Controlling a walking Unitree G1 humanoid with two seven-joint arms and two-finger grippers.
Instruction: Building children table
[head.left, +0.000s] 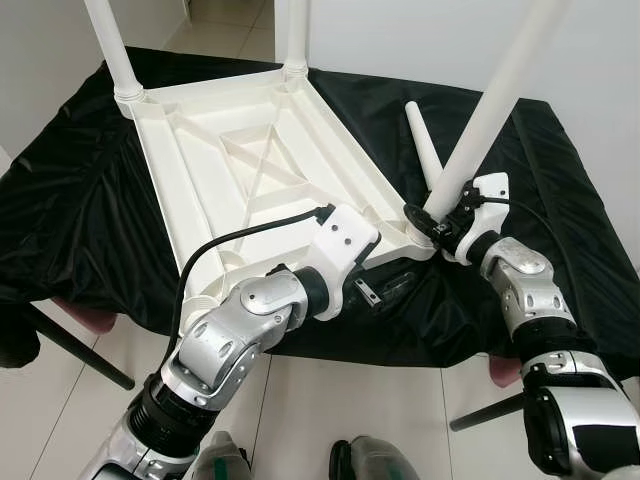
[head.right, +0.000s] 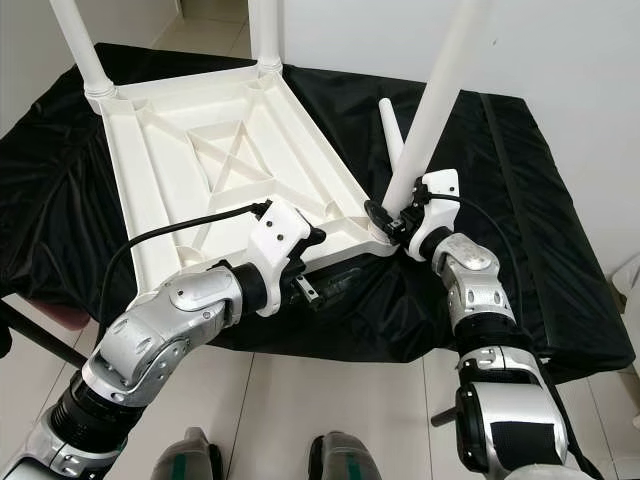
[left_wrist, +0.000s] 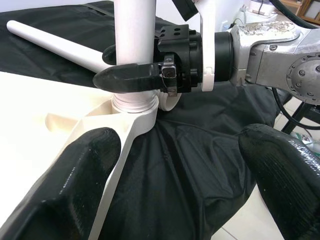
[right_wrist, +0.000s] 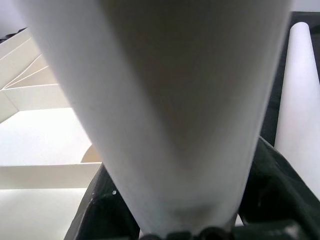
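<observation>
Left eye view: the white tabletop (head.left: 250, 170) lies upside down on a desk (head.left: 80, 200) draped in black cloth, its ribbed underside facing up and its long axis running from the near edge of the desk toward the far left. Two legs (head.left: 112, 45) already stand upright in the tabletop's far corners. At the tabletop's near right corner a third leg (head.left: 495, 100) sits in its socket, tilted, its long axis leaning up and away to the right. The right gripper (head.left: 440, 222) is closed around the base of this leg just above the socket. A loose fourth leg (head.left: 424, 148) lies flat on the cloth just beside the tabletop's right edge, pointing away from the robot. The left gripper (head.left: 385, 288) hangs at the tabletop's near right corner, over the cloth on the desk. Open black cloth stretches to the right of the tabletop.

Left wrist view: the left gripper's two fingers (left_wrist: 75, 175) are spread wide and hold nothing, one below the tabletop's corner rib, the other over bare cloth. Ahead, the right gripper clamps the leg above the socket collar.

Right wrist view: the clasped leg rises across the view from bottom to top, with the loose leg beside it.
</observation>
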